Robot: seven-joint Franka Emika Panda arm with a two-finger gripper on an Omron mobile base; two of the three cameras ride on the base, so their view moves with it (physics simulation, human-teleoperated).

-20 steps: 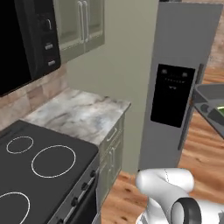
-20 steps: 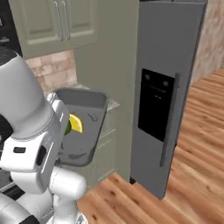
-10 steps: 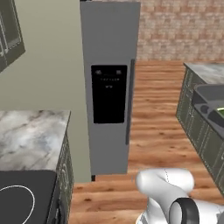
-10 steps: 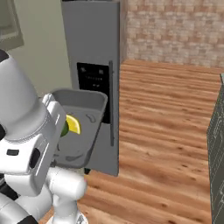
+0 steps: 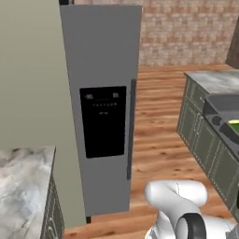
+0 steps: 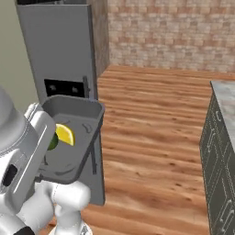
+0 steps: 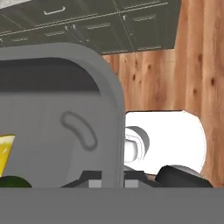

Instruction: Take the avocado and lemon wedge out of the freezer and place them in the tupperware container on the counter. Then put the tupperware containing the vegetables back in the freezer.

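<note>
The dark-grey tupperware container [image 6: 75, 110] hangs tilted in front of my arm, held by its near rim. In it lie the yellow lemon wedge [image 6: 64, 134] and, half behind my arm, the green avocado [image 6: 53, 141]. In the hand view my gripper [image 7: 107, 179] is shut on the tray's rim [image 7: 111, 109], with the lemon wedge [image 7: 4, 153] and avocado [image 7: 13, 181] at the lower left. The grey freezer [image 5: 100, 70] stands with its door open and its dark bar handle [image 5: 131, 130] along the right side. A corner of the marbled counter [image 5: 21, 186] shows at the lower left.
A black dispenser panel [image 5: 103, 121] sits on the freezer door. Olive-green island cabinets [image 5: 205, 140] stand to the right, also seen as cabinets [image 6: 220, 151] in the right base view. Wooden floor [image 6: 151, 114] lies between, with a brick wall behind.
Both base views have swung round: the stovetop and wall cabinets have left the picture and the freezer now stands close ahead. The tray with both fruits stays in my gripper.
</note>
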